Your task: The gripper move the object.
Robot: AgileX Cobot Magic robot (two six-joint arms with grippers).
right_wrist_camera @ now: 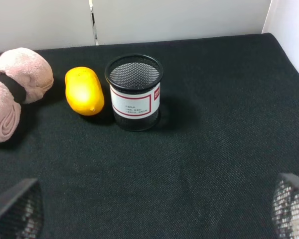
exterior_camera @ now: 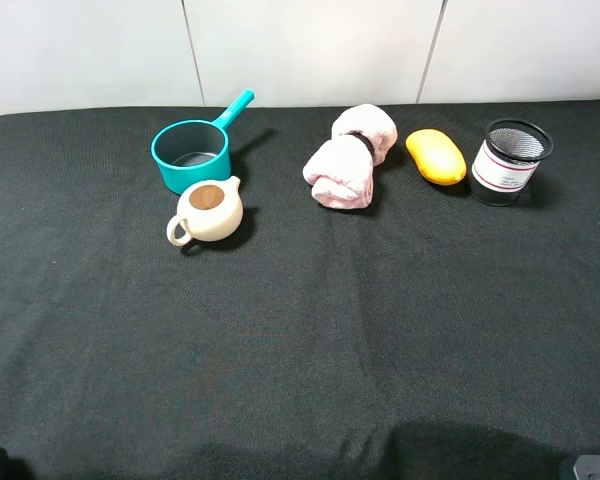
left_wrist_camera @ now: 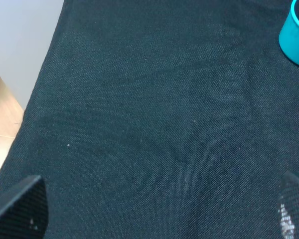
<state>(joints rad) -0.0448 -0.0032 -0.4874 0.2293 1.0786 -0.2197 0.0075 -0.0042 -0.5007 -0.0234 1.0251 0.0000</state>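
While both grippers gape, the teapot (exterior_camera: 208, 210) (upright) touches the saucepan (exterior_camera: 191, 154).

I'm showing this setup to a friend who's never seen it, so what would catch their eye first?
Probably the bright colours on the black cloth: the teal saucepan at the back left, with the cream teapot right in front of it. Further right along the back sit a pink rolled towel, a yellow mango-like fruit and a black mesh cup.

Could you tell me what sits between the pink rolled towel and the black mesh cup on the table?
A yellow mango-like fruit lies between the pink rolled towel and the black mesh cup, apart from both. The exterior high view shows it, and so does the right wrist view.
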